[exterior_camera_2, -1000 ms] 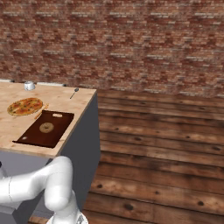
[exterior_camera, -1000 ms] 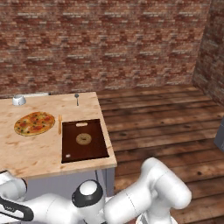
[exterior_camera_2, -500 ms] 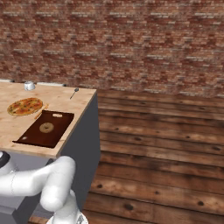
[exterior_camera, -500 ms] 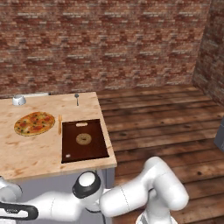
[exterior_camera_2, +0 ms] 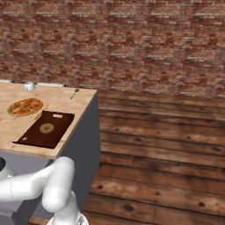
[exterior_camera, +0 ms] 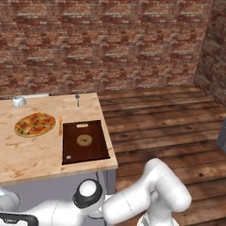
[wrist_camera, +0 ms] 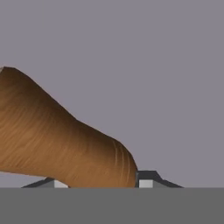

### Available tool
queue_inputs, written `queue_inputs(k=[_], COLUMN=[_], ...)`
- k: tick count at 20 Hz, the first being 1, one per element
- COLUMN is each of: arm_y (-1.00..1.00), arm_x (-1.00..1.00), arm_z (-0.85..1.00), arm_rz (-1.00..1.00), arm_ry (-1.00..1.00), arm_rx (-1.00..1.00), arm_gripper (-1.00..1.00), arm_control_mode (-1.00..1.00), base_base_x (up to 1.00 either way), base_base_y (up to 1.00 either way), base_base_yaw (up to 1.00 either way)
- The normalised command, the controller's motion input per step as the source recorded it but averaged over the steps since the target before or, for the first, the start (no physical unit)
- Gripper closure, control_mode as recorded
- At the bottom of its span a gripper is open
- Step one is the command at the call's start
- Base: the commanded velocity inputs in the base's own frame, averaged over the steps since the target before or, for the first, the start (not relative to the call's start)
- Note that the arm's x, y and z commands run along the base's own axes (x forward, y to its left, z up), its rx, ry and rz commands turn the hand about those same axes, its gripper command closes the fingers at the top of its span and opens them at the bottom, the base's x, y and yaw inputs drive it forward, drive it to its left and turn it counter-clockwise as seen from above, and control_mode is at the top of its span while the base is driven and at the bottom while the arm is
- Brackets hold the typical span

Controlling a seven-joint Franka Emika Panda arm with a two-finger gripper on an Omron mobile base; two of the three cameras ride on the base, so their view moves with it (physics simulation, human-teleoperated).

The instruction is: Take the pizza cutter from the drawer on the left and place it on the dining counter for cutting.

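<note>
The pizza cutter's brown wooden handle (wrist_camera: 57, 135) fills the lower left of the hand view, lying over a flat grey surface (wrist_camera: 153, 65) that looks like the drawer's inside. Its metal wheel is out of the picture. My gripper's two fingertips are apart, with the handle between them. The arm bends down and to the left below the dining counter (exterior_camera: 26, 154) (exterior_camera_2: 13, 127), whose light wooden top stands above it.
A dark cutting board (exterior_camera: 84, 141) (exterior_camera_2: 46, 128) lies near the counter's front corner. A pizza (exterior_camera: 34, 124) (exterior_camera_2: 25, 107), a thin orange stick (exterior_camera: 60, 125), a metal spoon (exterior_camera: 77, 99) and a small bowl (exterior_camera: 18, 101) also sit there. Wooden floor stretches to the right.
The arm's links have shifted a little beside the counter's base. Nothing on the counter has moved.
</note>
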Motion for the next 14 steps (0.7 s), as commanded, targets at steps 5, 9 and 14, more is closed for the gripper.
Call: queue_inputs(k=[5,9,14], arm_y=[0.0,0.0,-0.03], arm_x=[-0.37,-0.29,-0.23], arm_z=[0.46,0.69,0.72], arm_rz=[0.0,0.0,0.0], arm_ry=[-0.06,-0.04,-0.01], arm_rx=[0.0,0.0,0.0], arm_gripper=[1.0,1.0,1.0], arm_control_mode=[-1.0,-1.0,-1.0], base_base_x=[0.0,0.0,0.0], base_base_y=[0.0,0.0,0.0], base_base_yaw=[0.0,0.0,0.0])
